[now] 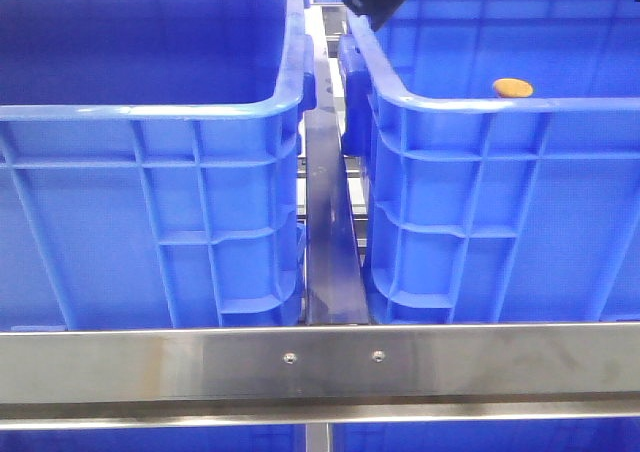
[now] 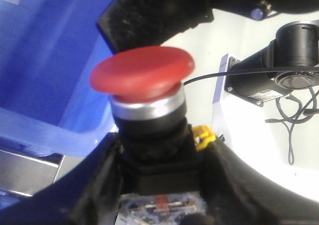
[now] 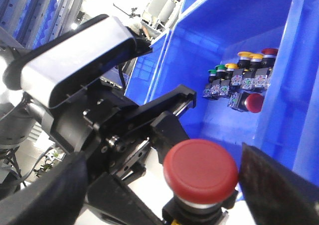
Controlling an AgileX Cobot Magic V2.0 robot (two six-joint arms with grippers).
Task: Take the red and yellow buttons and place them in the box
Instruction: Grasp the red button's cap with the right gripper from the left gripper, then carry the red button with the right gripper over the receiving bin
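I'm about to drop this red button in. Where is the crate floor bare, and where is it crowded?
Crowded: the buttons cluster in one corner of the crate. Free: the floor between that cluster and the red button, bordered by the side walls.

Glossy blue plastic crates sit behind a brushed metal rail.
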